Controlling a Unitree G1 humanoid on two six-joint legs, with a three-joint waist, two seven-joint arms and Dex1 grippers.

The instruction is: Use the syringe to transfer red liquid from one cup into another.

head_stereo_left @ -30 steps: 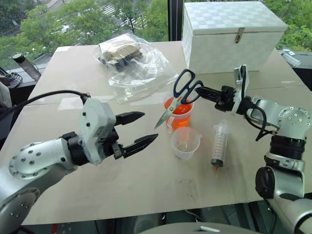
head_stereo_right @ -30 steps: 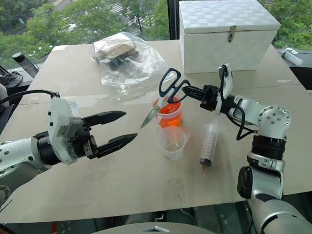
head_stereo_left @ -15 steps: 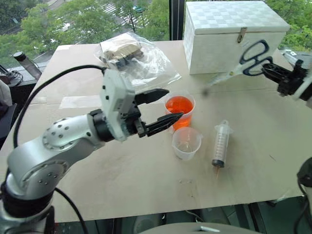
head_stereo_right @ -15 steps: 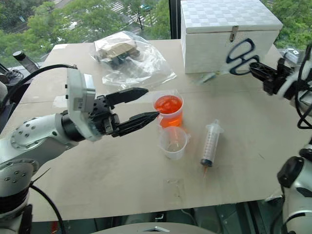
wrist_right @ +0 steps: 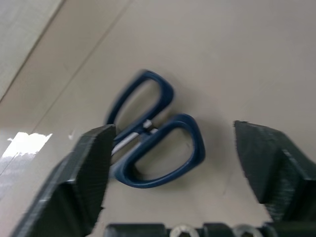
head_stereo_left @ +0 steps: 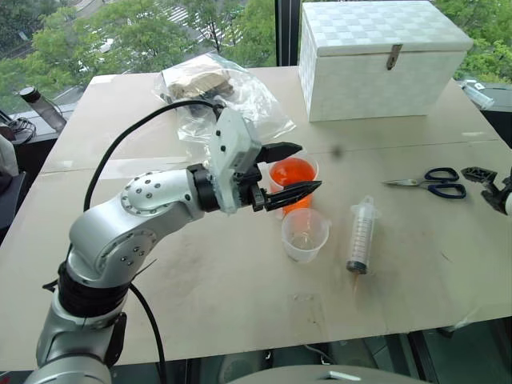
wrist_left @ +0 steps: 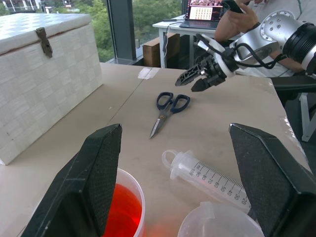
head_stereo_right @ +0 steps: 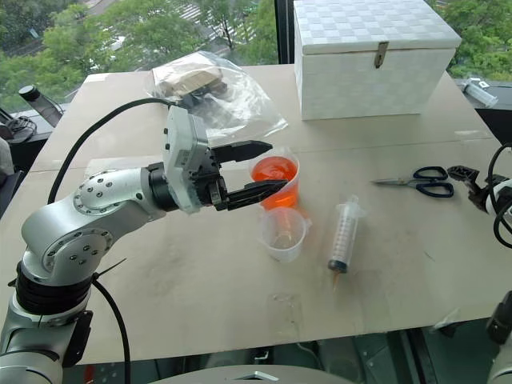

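Scissors lie on the worktop [head_stereo_left: 200, 304], both fingers spread.
Left gripper [head_stereo_left: 300, 170] gapes above and beside the orange-red cup [head_stereo_left: 293, 182]; the clear syringe [head_stereo_left: 360, 236] lies beside the colourless cup [head_stereo_left: 305, 234]; right gripper [wrist_left: 192, 81] gapes, empty, near blue-handled scissors [head_stereo_left: 426, 183].

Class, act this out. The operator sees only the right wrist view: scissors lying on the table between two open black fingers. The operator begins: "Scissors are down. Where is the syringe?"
Observer: The syringe lies flat on the table, nothing gripping it, with its nozzle pointing towards the robot.
Operator: What is next to it?
Observer: The shorter clear cup stands beside it, on the robot's left, and shows no red in it.
Operator: And the left tool?
Observer: The left tool is open and holds nothing, hanging at the orange-red cup, which stands just behind the shorter one.
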